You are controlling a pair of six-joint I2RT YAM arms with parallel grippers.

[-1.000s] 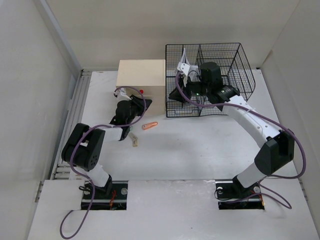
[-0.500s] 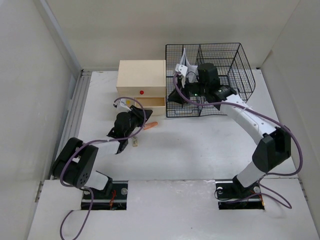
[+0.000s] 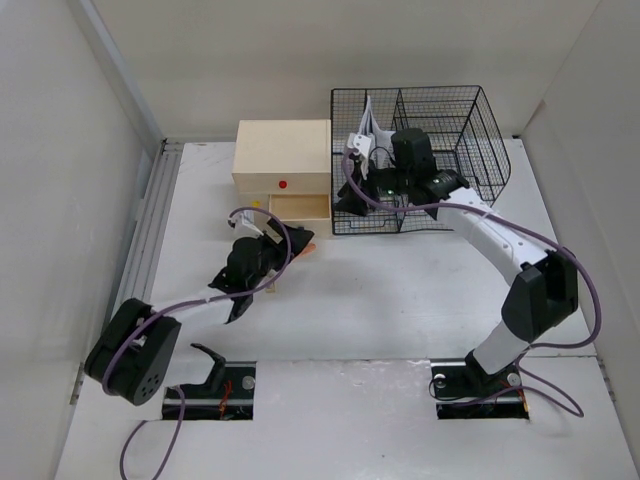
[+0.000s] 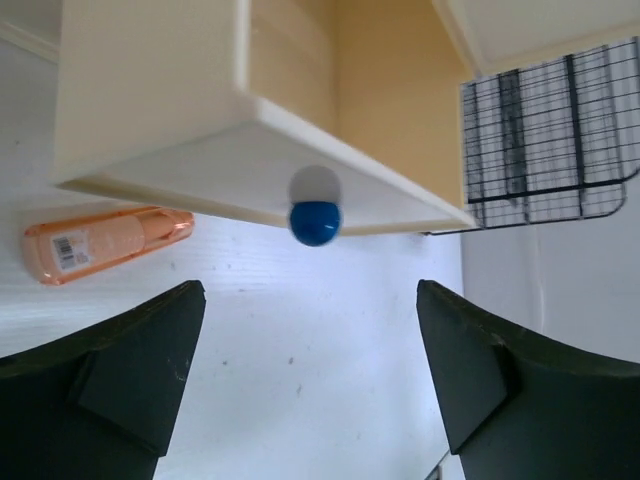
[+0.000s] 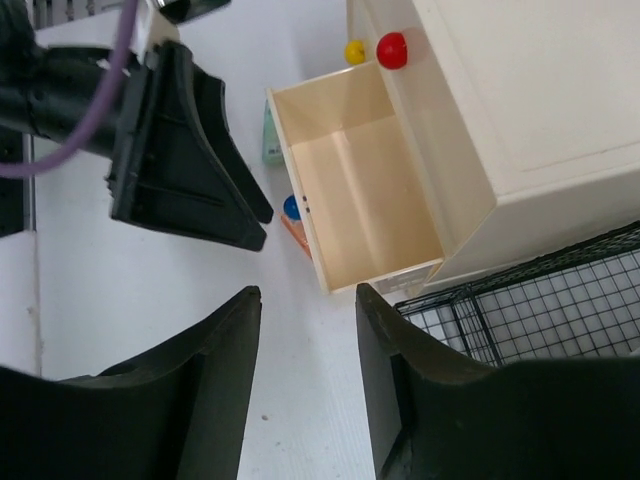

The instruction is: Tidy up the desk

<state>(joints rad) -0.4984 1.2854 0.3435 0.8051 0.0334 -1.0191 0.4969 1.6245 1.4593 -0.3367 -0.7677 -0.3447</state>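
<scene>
Drawer: the lower drawer (image 5: 360, 200) of the beige wooden drawer box (image 3: 282, 150) stands pulled out at the box's front; a second ago it did not show open.
Left claw: the left gripper (image 4: 305, 290) has sprung wide apart just in front of the box, with the round blue knob (image 4: 315, 222) free between its fingers (touching neither).
Right claw: the right gripper (image 5: 305, 295), at the box's right, has eased partly apart and holds nothing.
Desk: the large flat white desk (image 3: 400, 290) lies under the box; a translucent orange pen (image 4: 105, 242) lies beside the drawer front.
Meaning: the drawer looks ready to take the pen.

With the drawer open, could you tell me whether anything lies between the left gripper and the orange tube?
Nothing visible does. The open left gripper faces the blue knob; the orange tube lies on the desk by the drawer front, only bare surface between.
</scene>
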